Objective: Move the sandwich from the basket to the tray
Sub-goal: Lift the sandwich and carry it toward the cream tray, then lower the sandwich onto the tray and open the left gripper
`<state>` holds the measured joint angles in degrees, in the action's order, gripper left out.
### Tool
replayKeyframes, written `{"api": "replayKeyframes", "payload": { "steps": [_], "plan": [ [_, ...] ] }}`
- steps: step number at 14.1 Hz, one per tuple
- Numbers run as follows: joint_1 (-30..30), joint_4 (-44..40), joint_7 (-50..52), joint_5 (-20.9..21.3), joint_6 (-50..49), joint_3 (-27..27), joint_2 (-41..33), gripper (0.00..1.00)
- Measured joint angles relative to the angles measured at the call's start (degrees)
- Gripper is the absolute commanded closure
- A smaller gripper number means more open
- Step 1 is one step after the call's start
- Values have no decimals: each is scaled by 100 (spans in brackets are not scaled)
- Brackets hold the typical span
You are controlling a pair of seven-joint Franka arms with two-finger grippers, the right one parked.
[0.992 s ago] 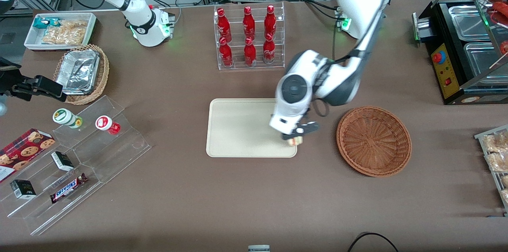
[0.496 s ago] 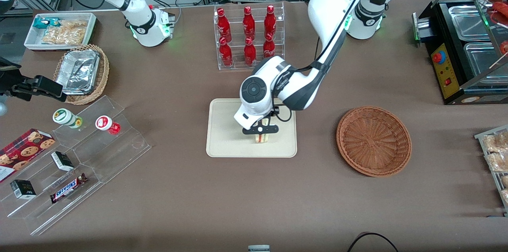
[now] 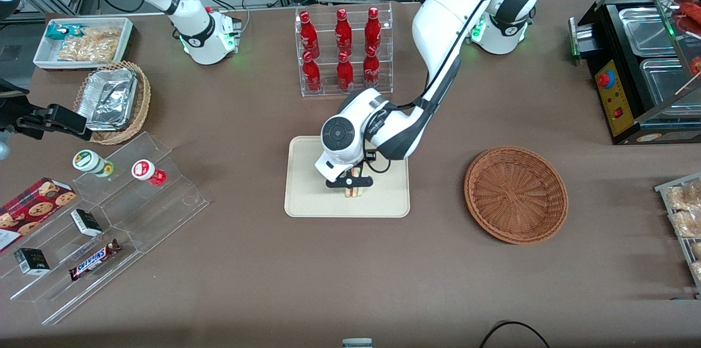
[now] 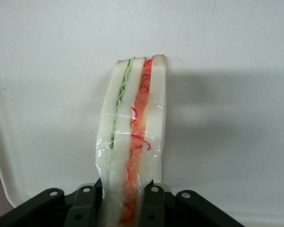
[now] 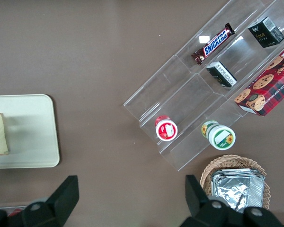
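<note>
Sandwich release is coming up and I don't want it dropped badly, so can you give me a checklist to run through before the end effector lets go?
1. Sandwich held by the end effector: ok, its fingers are shut on the wrapped wedge.
2. Sandwich over the tray, not the table: ok, inside the rim.
3. Basket has nothing left in it: ok.
4. Landing spot on the tray bare: ok, only cream surface shows around the sandwich.
5. Sandwich resting on the tray surface: cannot tell; contact is not visible.
6. Wrap intact: ok, no tear visible.
</note>
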<state>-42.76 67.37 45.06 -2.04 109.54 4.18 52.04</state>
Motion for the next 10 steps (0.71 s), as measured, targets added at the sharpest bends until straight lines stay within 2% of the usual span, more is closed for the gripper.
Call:
{"api": "replayKeyframes", "payload": {
  "steps": [1, 2, 7, 10],
  "plan": [
    [0, -17, 0, 0, 0, 0, 2, 16],
    [0, -24, 0, 0, -2, -1, 2, 0],
    [6, -231, 0, 1, -441, -9, -148, 0],
    [83, -312, -1, 12, -1109, -201, -773, 1]
  ]
}}
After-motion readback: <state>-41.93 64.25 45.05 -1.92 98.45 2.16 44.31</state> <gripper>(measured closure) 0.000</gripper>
